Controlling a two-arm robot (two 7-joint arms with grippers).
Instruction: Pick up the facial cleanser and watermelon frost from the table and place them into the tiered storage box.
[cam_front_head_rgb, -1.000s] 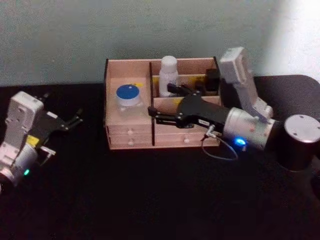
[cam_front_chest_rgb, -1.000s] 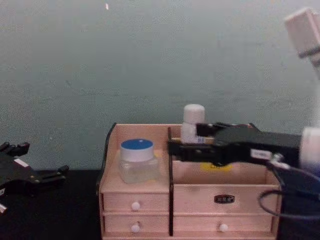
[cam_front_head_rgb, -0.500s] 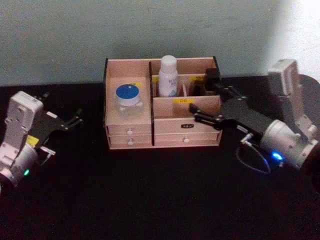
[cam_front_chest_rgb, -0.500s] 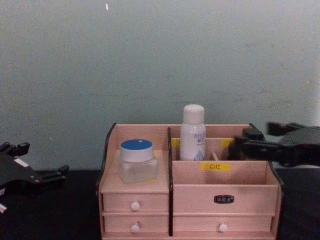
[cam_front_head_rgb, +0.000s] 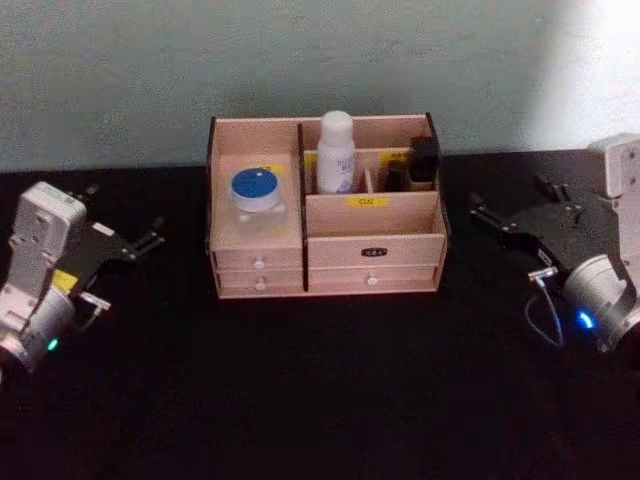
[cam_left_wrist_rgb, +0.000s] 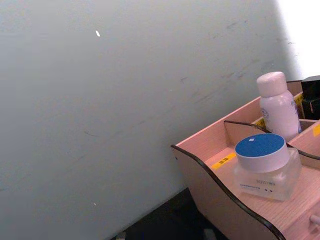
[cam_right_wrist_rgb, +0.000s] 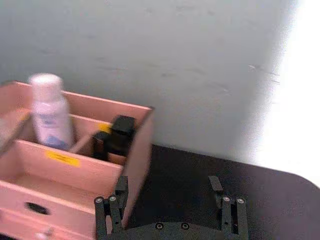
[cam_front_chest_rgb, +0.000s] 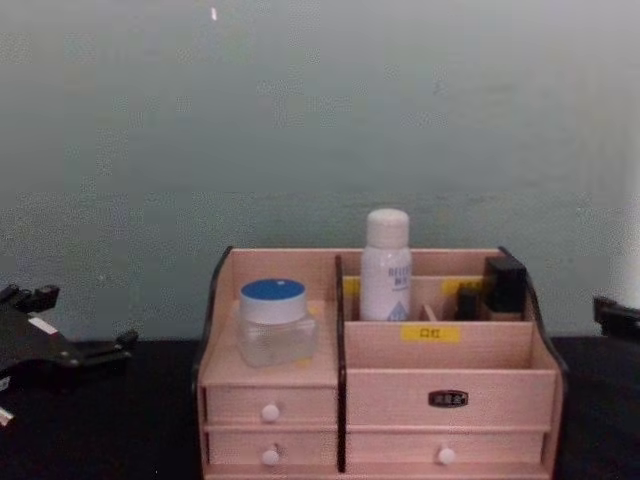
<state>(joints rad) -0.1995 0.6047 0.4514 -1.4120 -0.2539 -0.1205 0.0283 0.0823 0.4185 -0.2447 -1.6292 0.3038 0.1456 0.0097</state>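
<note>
our right gripper (cam_front_head_rgb: 508, 215) has pulled back from over the storage box (cam_front_head_rgb: 326, 272) and now sits off to its right, low above the dark table (cam_front_head_rgb: 320, 390). its jaws are spread apart with nothing between them, which the right wrist view shows plainly. that retreat tells us the bottle has been let go and left behind.

the facial cleanser (cam_front_head_rgb: 336, 153) stands upright in the back compartment, just right of the centre divider, its cap rising above the box's back wall. the watermelon frost (cam_front_head_rgb: 258, 196) sits on the left shelf above the two small drawers, blue lid up. a small black item (cam_front_head_rgb: 423, 164) occupies the back right compartment, and the wide front compartment with the yellow label looks empty.

our left gripper (cam_front_head_rgb: 128, 243) rests well to the left of the box, jaws released and holding nothing.

both items being inside, we judge the task is essentially done, with only the arms left to park.
</note>
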